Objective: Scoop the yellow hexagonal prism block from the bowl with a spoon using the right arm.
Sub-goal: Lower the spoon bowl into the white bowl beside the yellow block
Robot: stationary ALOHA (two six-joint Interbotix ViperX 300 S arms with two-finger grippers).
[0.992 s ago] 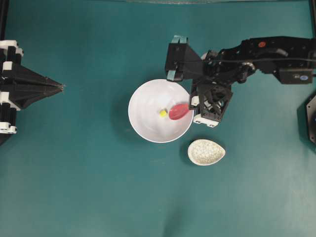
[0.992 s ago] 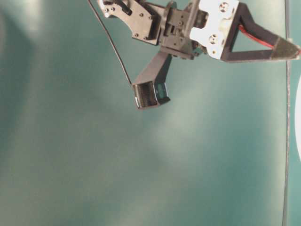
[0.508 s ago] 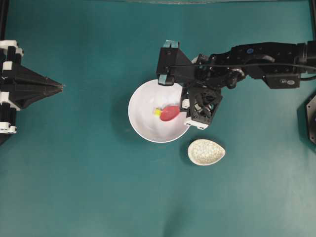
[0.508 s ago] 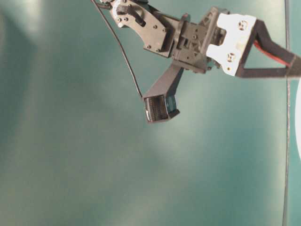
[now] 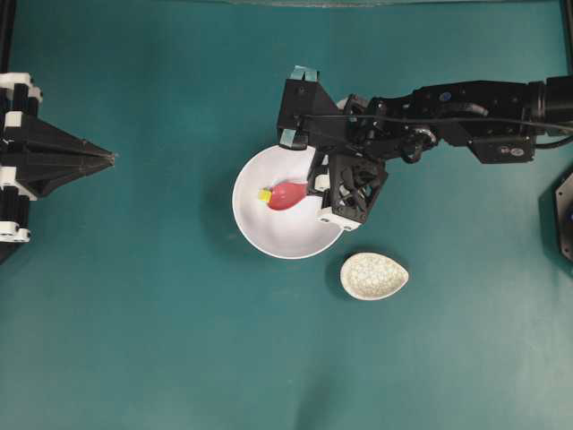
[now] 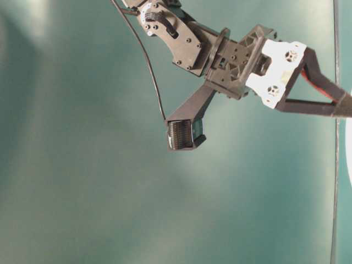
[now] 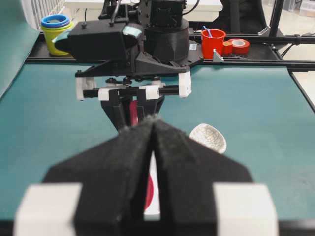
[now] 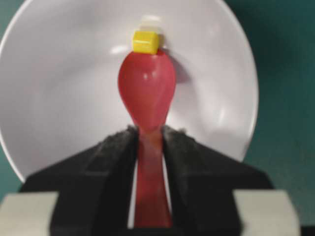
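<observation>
The white bowl [image 5: 269,235] sits mid-table. My right gripper [image 5: 315,186] reaches over its right rim, shut on the handle of the red-pink spoon [image 5: 286,194]. The scoop lies inside the bowl and points left. The yellow block [image 5: 265,194] rests against the scoop's tip, outside the scoop. In the right wrist view the fingers [image 8: 115,147] clamp the spoon [image 8: 146,96], with the block [image 8: 145,42] just past its tip on the bowl [image 8: 64,88] wall. My left gripper [image 5: 112,159] stays at the far left, shut and holding nothing [image 7: 153,120].
A speckled beige spoon rest [image 5: 374,276] lies just right of and below the bowl. Beyond the table's far edge in the left wrist view stand stacked cups [image 7: 55,27], a red cup [image 7: 213,42] and a tape roll [image 7: 240,45].
The right arm has moved left over the bowl. The spoon's scoop slid left and pushed the yellow block from the bowl's middle toward its left side. The left arm has not moved.
</observation>
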